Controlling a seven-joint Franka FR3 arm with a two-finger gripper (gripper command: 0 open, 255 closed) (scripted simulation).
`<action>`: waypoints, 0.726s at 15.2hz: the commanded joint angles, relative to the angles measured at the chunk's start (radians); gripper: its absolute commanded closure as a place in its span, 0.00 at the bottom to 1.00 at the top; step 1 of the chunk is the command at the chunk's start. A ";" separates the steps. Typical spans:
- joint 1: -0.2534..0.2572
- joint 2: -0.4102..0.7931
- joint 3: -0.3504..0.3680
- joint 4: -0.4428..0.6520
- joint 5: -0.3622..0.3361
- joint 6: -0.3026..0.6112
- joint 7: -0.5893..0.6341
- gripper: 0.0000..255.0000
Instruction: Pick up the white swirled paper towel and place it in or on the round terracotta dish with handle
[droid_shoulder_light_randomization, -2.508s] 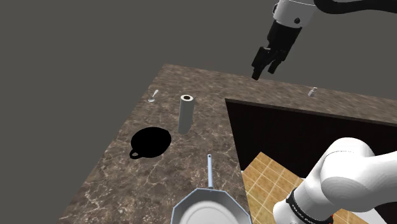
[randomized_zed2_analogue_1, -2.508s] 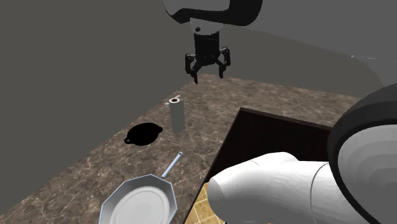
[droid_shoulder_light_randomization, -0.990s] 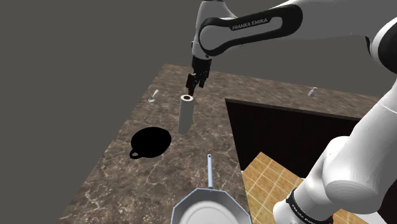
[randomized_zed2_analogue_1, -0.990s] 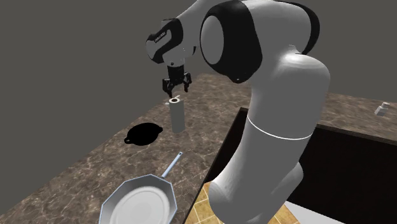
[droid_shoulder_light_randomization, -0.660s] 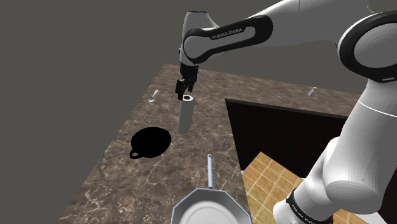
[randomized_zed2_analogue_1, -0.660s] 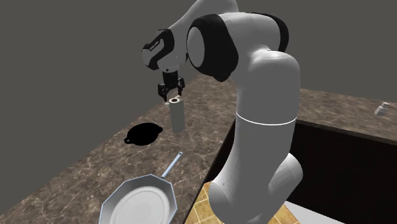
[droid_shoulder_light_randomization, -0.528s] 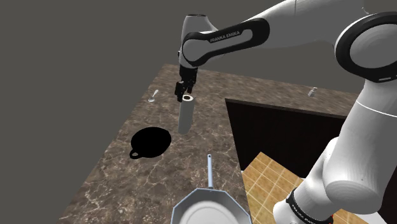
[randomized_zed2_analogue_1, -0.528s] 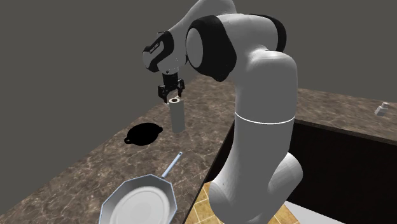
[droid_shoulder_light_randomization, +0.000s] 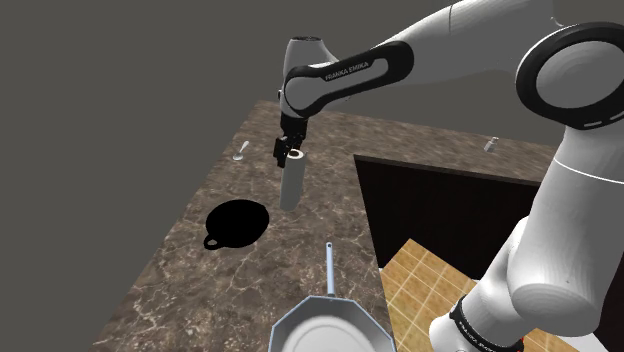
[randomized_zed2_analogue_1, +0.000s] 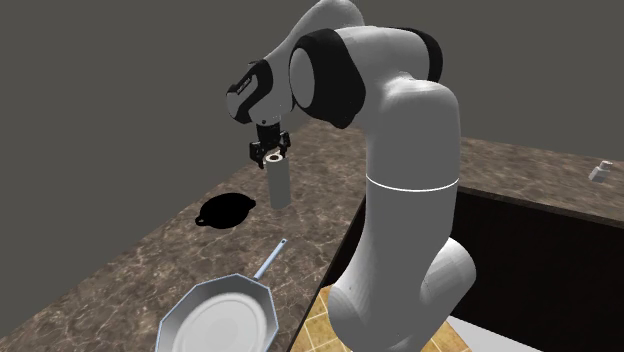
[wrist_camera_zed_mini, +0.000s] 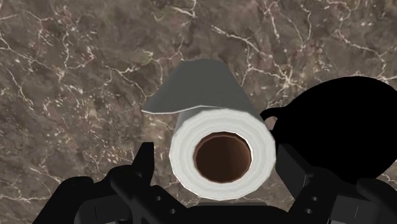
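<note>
Paper towel roll (droid_shoulder_light_randomization: 290, 186) stood upright toward the tabletop's (droid_shoulder_light_randomization: 180, 280) far edge, long axis vertical, core opening upward; the pincer (droid_shoulder_light_randomization: 289, 153) straddled its top, released, fingers not touching.

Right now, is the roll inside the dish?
No, the roll stands upright on the counter, apart from the dish.

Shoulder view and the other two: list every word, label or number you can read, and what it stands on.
"FRANKA EMIKA": white letters on the arm's black link, shoulder view.
Small white marking on that link, second exterior view: too small to read.
No other text.
</note>
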 joint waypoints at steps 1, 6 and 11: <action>0.000 0.000 0.000 -0.001 0.000 0.001 0.000 0.00; 0.000 0.000 0.000 0.000 0.000 0.001 0.000 1.00; 0.000 0.001 0.000 0.002 0.000 0.000 0.000 1.00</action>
